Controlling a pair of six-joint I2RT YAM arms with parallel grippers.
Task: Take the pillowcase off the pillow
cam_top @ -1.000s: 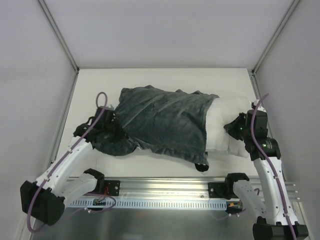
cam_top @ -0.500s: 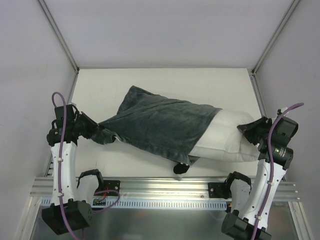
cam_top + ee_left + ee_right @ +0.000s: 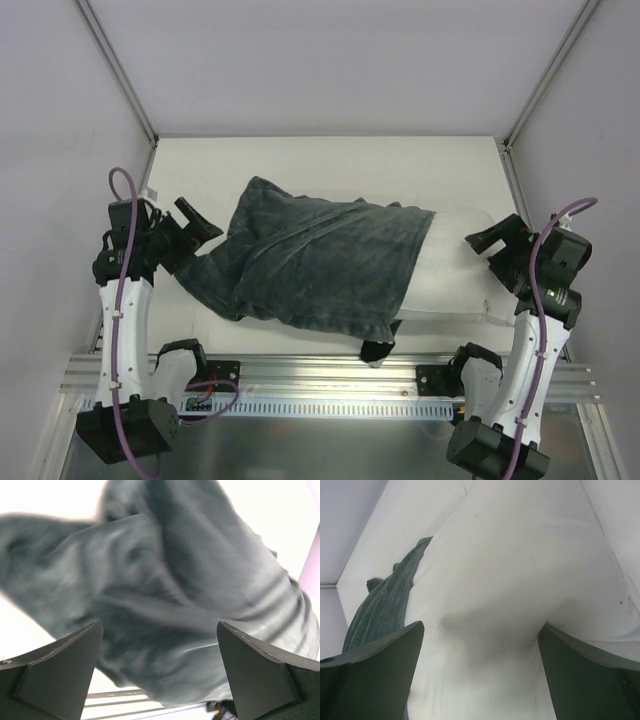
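Your left claw (image 3: 193, 231) and right claw (image 3: 492, 250) gape empty, so pinch the limp pillowcase (image 3: 320, 265) at its left end and the soft pillow (image 3: 452, 272) at its bare right end.

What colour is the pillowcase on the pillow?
The pillowcase is dark grey-green with faint ribbing. It shows best in the top view.

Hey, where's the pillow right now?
In the top view the pillow lies across the middle of the table, its bare white end sticking out toward the right claw and the rest inside the dark pillowcase.
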